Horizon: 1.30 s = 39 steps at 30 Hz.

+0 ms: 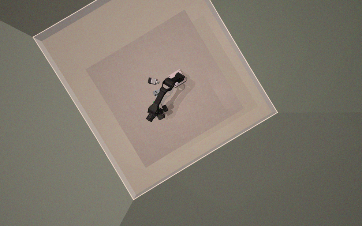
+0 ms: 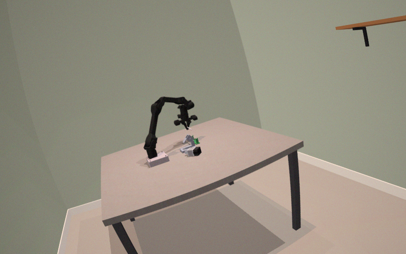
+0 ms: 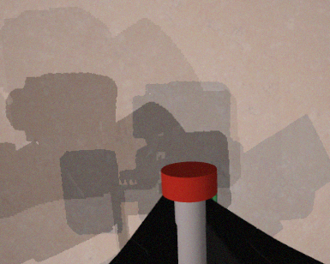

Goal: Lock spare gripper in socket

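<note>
My gripper [image 2: 187,127] [image 3: 191,242] is shut on the lock pin [image 2: 189,128] [image 3: 189,188], gripping its light shaft just below the red head. The pin is out of the socket, in the air above the mount. The grey-blue mount [image 2: 192,142] [image 1: 155,92] stands on the table, its tilted socket [image 2: 186,138] on top, partly covered by the arm in the top view. The spare gripper [image 2: 191,152] [image 1: 153,81], light grey with a black end, lies on the table beside the mount. The socket's opening is too small to make out.
A green upright part [image 2: 196,141] [image 1: 153,101] [image 3: 214,199] stands near the mount; only slivers show in the top view and the wrist view. The arm's pale base block [image 2: 158,160] [image 1: 174,74] is on the table [image 2: 166,183]. A wooden shelf [image 2: 384,21] is on the wall.
</note>
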Tool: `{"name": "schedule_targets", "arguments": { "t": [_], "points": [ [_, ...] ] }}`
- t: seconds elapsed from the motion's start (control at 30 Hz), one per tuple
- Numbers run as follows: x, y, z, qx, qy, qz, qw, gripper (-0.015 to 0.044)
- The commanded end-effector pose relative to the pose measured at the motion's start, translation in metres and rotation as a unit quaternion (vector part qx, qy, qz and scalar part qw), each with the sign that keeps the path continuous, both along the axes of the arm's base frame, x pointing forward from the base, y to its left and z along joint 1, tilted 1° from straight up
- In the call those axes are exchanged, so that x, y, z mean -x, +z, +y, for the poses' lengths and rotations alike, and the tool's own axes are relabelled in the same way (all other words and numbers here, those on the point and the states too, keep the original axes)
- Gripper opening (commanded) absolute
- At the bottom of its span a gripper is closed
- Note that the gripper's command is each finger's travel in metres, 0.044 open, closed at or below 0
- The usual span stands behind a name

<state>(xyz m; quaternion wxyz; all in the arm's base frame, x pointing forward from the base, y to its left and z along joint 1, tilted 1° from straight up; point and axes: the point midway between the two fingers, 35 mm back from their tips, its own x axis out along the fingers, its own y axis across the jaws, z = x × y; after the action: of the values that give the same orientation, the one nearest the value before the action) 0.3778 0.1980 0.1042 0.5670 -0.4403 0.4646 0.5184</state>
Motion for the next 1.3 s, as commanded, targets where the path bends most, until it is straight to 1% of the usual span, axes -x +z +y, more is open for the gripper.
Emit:
{"name": "schedule_targets", "arguments": {
  "t": [0.0,0.27,1.27],
  "points": [
    [-0.008,0.0,0.006,0.001,-0.001,0.0,1.0,0.0],
    [-0.015,-0.002,0.012,0.0,-0.001,0.0,1.0,0.0],
    [-0.018,-0.046,0.013,-0.003,0.0,-0.007,1.0,0.0]
  ]
}}
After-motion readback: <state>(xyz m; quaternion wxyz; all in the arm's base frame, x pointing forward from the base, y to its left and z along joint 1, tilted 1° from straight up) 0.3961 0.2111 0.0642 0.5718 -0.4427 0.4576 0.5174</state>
